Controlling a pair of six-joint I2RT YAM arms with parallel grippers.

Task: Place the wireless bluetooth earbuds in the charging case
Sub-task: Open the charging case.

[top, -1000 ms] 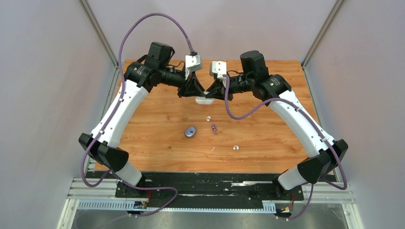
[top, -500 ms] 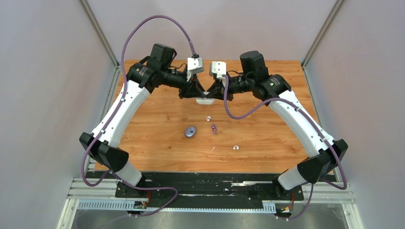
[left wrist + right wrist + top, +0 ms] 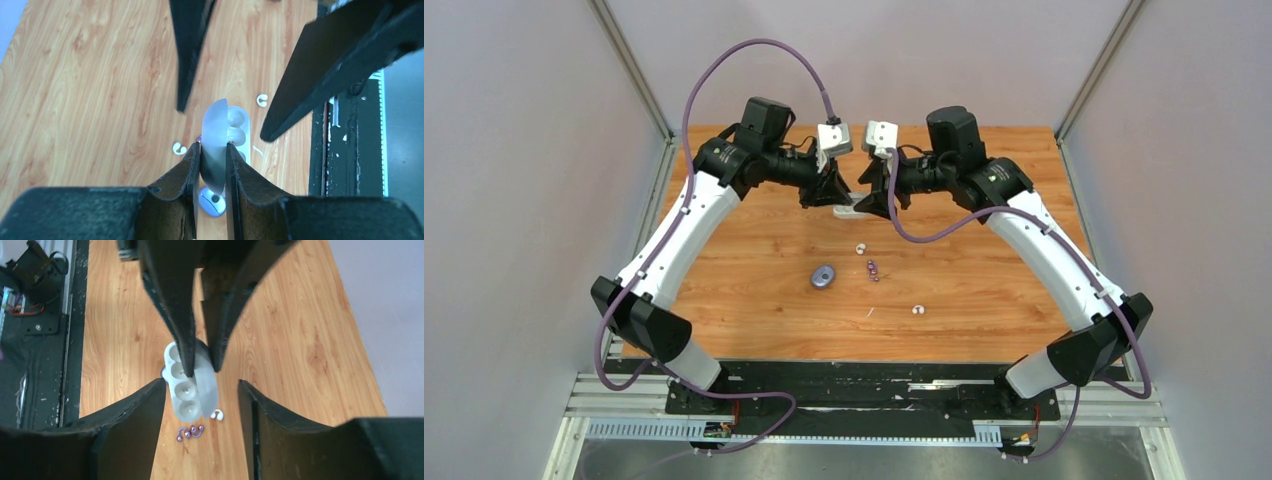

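A white charging case (image 3: 853,209) hangs open above the table at the back middle. My left gripper (image 3: 212,147) is shut on its frosted lid (image 3: 216,131), and the base (image 3: 181,390) with its round wells shows beside it. My right gripper (image 3: 201,385) is open, one finger on each side of the case and clear of it. On the table lie a white earbud (image 3: 861,248), a pair of purple earbuds (image 3: 873,269) and another white earbud (image 3: 917,309). The wells that show hold no buds.
A second oval case (image 3: 823,276), blue-purple and shut, lies on the wooden table (image 3: 754,310) left of the purple buds. Both arms meet nose to nose at the back. Grey walls stand on either side and a black rail (image 3: 864,395) runs along the near edge.
My right gripper has opened and let go of the white case, backing off a little. The left gripper still grips the lid and has sunk slightly.
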